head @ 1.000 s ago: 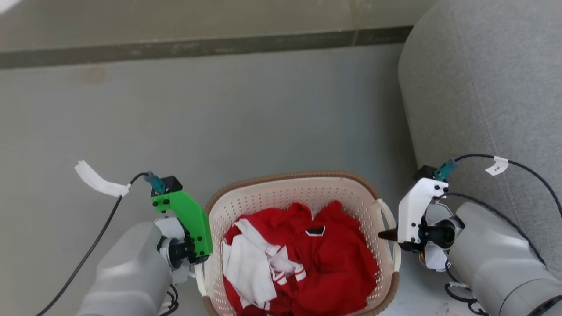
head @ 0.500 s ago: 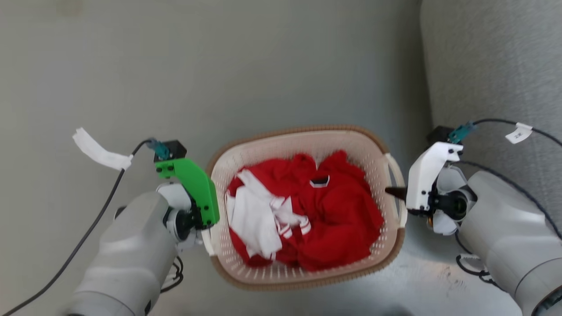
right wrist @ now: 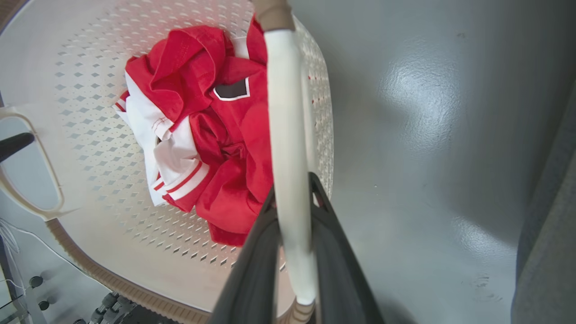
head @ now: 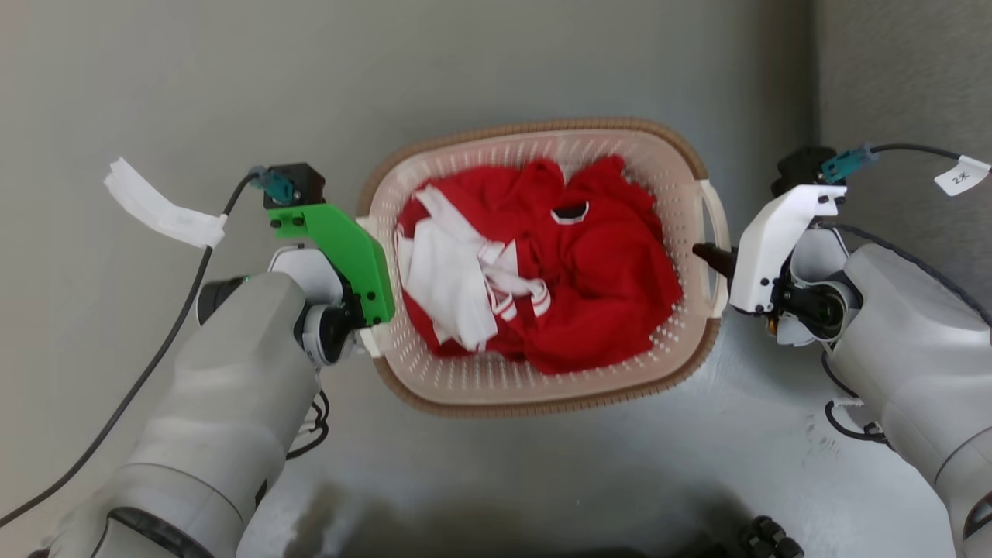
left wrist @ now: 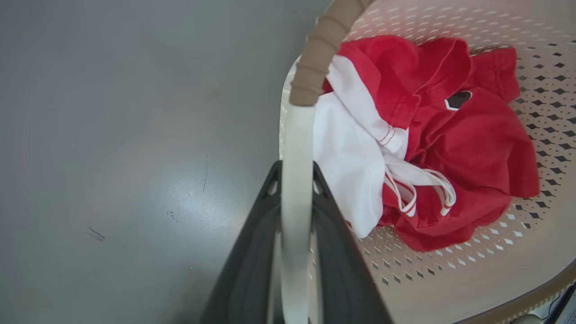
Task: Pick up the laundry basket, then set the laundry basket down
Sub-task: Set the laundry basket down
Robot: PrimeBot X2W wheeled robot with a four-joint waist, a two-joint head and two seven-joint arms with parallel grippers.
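Left gripper was clamped on the smooth white left handle, and the right gripper pinched the right handle the same way. The laundry basket hung between them. It was cream perforated plastic with a ribbed brown rim and had crumpled red-and-white clothes inside, with glossy grey floor below. The writing on the cable tag was too small to read.

You are looking at what reads as a home, most likely a living room or a laundry corner. A laundry basket of cream perforated plastic with a brown woven-look rim shows against a smooth, slightly glossy grey floor. It holds crumpled red and white clothes. Along your right edge stands grey fabric-covered furniture, seemingly a sofa or an armchair. You cannot tell which room it is.
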